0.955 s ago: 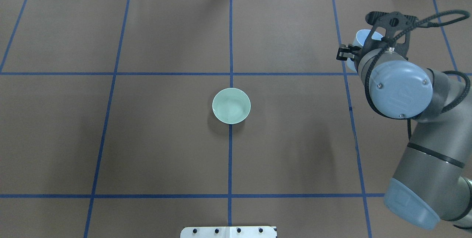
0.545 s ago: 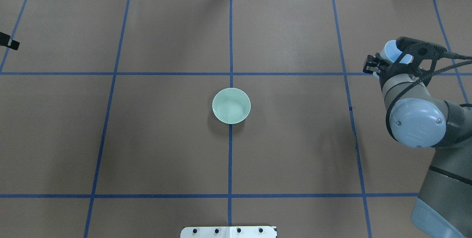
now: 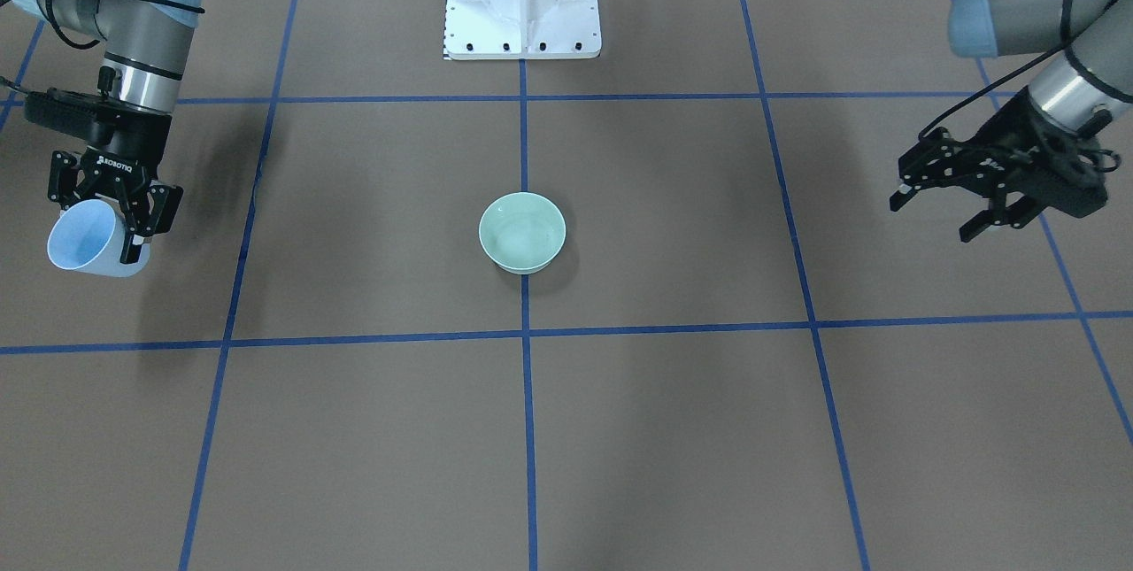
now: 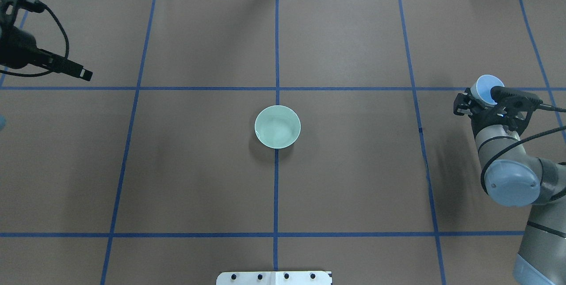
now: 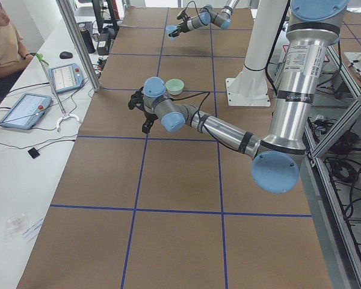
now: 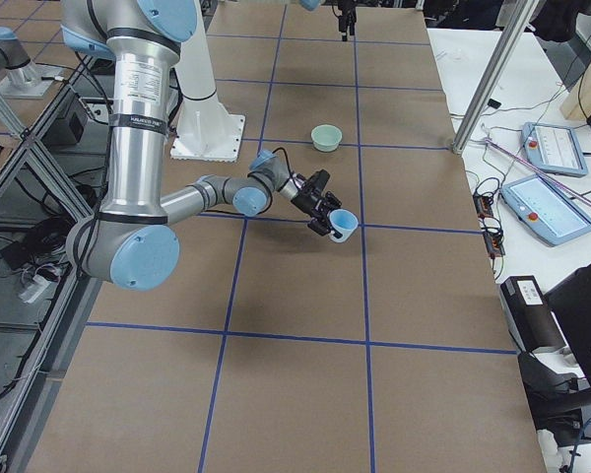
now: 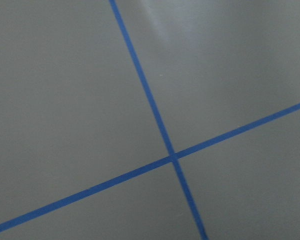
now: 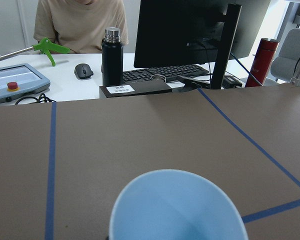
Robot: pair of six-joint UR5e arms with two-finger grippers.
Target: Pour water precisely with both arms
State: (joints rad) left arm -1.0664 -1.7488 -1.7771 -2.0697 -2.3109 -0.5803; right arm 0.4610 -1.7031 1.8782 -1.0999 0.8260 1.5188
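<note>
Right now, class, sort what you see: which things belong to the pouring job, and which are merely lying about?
Belonging to the job:
- blue cup, gripped by the right tool
- green bowl
- left tool, open and empty

Lying about:
- black flask
- keyboard
- mouse
- red bottle
</note>
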